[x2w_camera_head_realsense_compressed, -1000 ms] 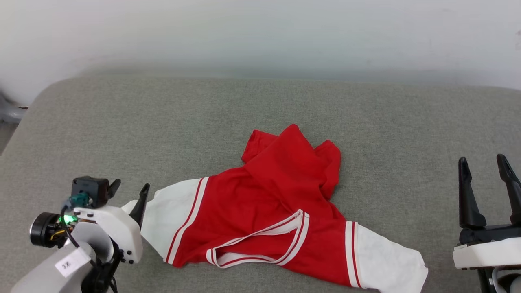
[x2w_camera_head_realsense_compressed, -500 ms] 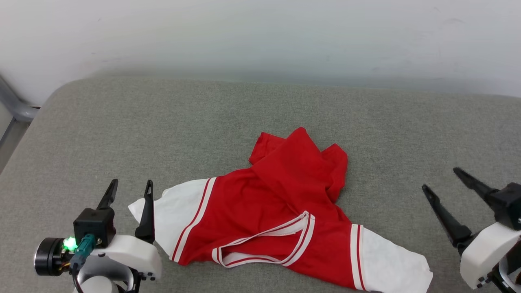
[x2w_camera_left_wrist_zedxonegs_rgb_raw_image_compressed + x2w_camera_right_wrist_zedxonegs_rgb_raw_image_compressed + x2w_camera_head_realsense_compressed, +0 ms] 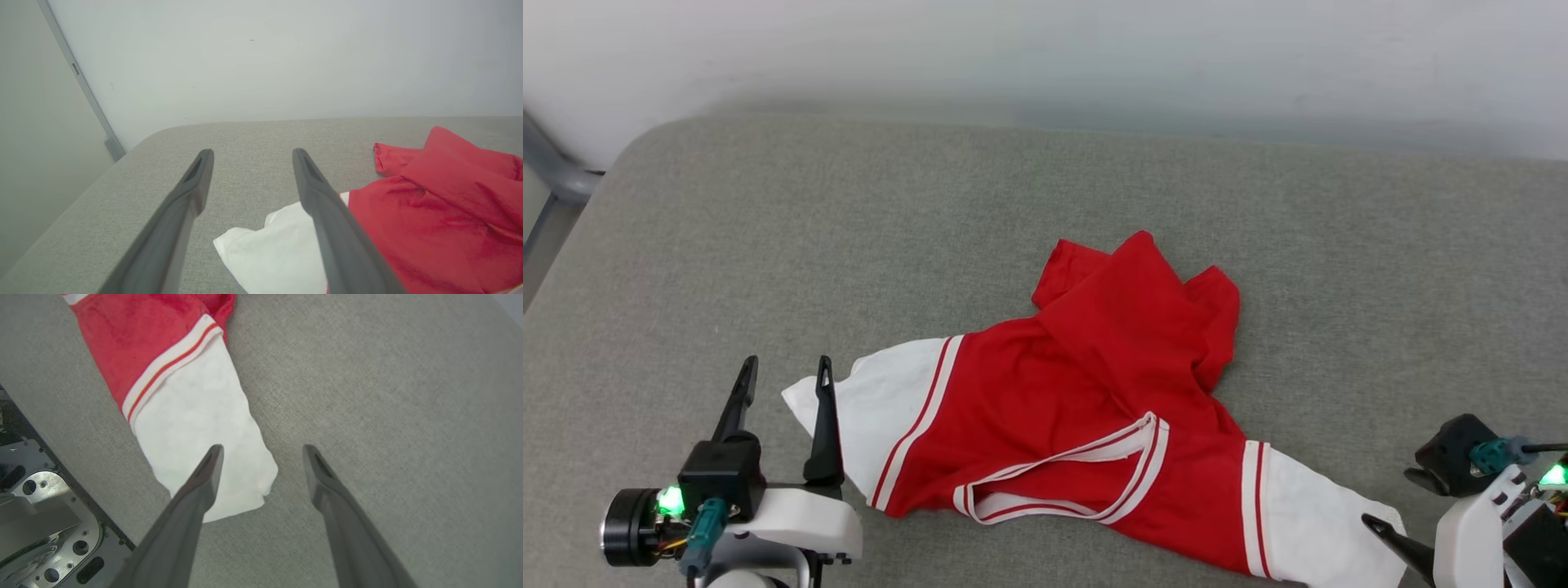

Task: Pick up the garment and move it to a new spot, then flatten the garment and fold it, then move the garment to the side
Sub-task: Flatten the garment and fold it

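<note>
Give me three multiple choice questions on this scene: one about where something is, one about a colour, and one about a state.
1. The left pincer is
A) over the collar
B) beside a sleeve
C) on the red hem

2. The jersey's sleeves are
A) black
B) blue
C) white

3. The pincers are
A) both open, empty
B) both shut on cloth
C) left shut, right open

Answers:
1 B, the sleeve's white tip lies right by it.
2 C, both are white past the striped trim.
3 A, the right pincer's jaws and the left's stand apart, gripping nothing.
</note>
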